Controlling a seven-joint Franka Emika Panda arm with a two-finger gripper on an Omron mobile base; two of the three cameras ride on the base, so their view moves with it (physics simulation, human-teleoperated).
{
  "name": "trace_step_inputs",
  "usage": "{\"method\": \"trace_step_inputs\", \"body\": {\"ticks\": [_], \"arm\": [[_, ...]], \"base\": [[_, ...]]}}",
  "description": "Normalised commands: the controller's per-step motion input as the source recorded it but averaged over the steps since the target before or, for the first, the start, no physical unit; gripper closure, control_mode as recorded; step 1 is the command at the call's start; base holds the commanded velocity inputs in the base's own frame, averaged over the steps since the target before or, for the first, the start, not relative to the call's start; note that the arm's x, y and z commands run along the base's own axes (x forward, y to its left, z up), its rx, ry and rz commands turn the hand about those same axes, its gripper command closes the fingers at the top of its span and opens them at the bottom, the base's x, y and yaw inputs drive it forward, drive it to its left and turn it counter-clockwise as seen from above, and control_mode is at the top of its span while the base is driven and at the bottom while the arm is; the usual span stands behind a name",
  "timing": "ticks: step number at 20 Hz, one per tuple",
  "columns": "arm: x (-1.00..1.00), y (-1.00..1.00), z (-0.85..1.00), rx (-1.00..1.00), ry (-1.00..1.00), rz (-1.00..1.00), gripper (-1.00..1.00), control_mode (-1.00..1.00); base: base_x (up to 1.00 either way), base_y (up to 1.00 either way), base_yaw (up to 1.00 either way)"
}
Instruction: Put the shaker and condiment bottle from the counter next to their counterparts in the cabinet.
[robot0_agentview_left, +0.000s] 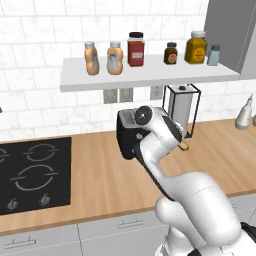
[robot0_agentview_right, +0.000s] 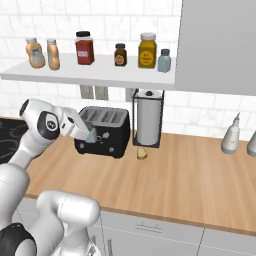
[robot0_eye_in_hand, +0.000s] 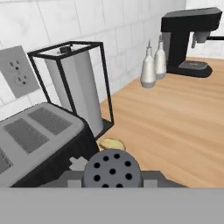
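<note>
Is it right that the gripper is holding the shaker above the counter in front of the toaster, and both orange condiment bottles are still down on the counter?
Not quite. The gripper does hold the shaker by the toaster, but both condiment bottles already stand side by side on the cabinet shelf, as the left base view shows.

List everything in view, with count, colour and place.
condiment bottles: two, peach-orange, shelf left end
jars: three, red, dark brown, amber, shelf middle
shelf shaker: one, blue-grey, shelf right end
held shaker: one, blue-grey, in gripper
toaster: one, black, counter
paper towel holder: one, black frame, beside toaster
yellow piece: one, yellow, counter by holder
white bottles: two, white, counter right
coffee machine: one, black, beyond bottles
stove: one, black, counter left
gripper: one, dark, shut on held shaker
</note>
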Motion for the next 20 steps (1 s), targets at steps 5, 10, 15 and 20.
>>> {"method": "trace_step_inputs", "body": {"ticks": [5,10,15,20], "arm": [[-0.01,-0.04,0.60,0.00,-0.11,0.00,1.00,-1.00],[0.00,0.00,0.64,0.00,-0.06,0.00,1.00,-1.00],[0.00,0.00,0.63,0.00,-0.01,0.00,1.00,-1.00],[0.00,0.00,0.72,-0.01,0.00,-0.01,1.00,-1.00]], "base": [[0.00,0.00,0.00],[0.00,0.00,0.00],[0.00,0.00,0.00],[0.00,0.00,0.00]]}}
